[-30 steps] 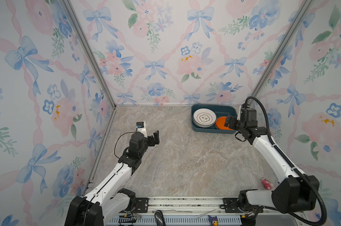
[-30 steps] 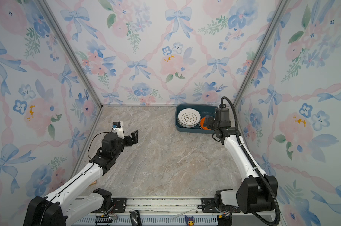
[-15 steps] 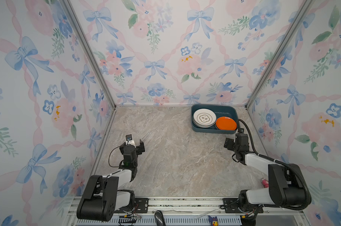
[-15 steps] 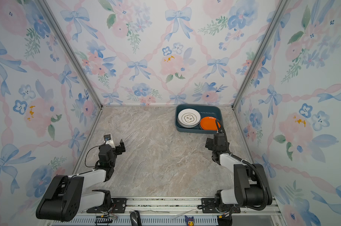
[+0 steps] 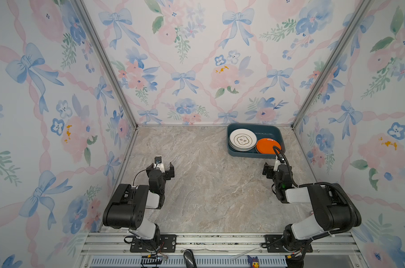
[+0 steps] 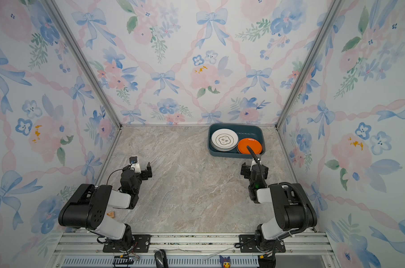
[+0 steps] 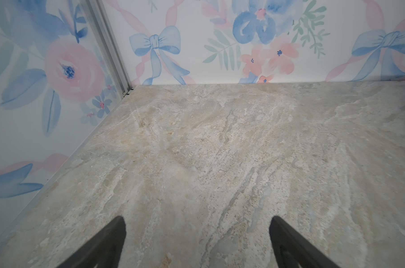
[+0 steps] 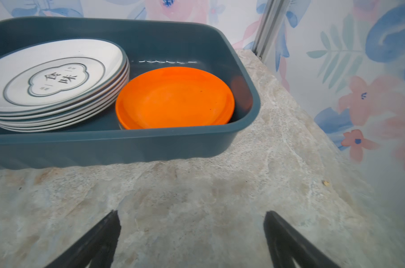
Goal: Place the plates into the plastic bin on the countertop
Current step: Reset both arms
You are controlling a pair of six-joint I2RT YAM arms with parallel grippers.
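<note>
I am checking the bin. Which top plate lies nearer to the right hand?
The orange plate, plain and without any drawing. The white plate with the emblem lies farther from the right hand.

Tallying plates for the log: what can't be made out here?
- Plates under the emblem plate: right wrist view shows only rims; frame edge cuts them off.
- Anything under the orange plate: same view, hidden by it and the bin wall.
- Orange plate's edge in both top views: crossed by the cable.
</note>
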